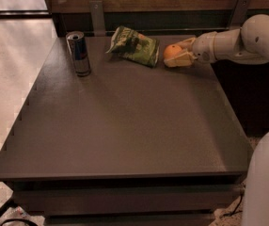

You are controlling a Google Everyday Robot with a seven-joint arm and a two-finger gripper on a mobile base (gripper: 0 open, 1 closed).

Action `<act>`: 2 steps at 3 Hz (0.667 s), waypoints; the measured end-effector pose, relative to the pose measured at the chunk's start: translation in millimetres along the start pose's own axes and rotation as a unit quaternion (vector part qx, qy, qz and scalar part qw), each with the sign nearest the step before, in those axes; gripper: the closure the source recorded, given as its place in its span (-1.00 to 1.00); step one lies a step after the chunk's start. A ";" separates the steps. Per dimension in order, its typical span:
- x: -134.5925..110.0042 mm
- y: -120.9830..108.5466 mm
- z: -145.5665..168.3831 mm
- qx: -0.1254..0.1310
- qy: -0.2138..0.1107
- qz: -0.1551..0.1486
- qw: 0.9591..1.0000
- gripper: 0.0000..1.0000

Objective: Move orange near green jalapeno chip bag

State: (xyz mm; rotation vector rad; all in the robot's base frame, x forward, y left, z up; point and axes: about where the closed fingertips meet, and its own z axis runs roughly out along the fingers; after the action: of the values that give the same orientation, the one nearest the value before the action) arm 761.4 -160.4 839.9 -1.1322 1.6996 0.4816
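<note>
**Q:** Where is the hand?
**A:** My hand (173, 55) reaches in from the right to the far right part of the flat dark grey counter (125, 126). Its two pale fingers are closed around the round bright orange fruit (171, 51).
**Q:** And the fruit's position?
**A:** It is just beside the right edge of the crinkled green foil chip bag (134, 46); I cannot tell whether they touch. The slim blue-and-silver metal can (79, 53) stands upright, well apart, far left.

Nothing is reading legibly: print on the chip bag (134, 46) and can (79, 53) is showing as indistinct. Tool (176, 55) is clasping the orange (171, 51) at the surface's (125, 126) far right.
</note>
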 end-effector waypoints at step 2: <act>-0.8 2.6 6.0 -0.004 -0.001 0.000 1.000 -0.02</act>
State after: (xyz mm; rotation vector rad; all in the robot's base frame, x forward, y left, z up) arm 762.3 -154.3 837.6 -1.1373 1.6971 0.4910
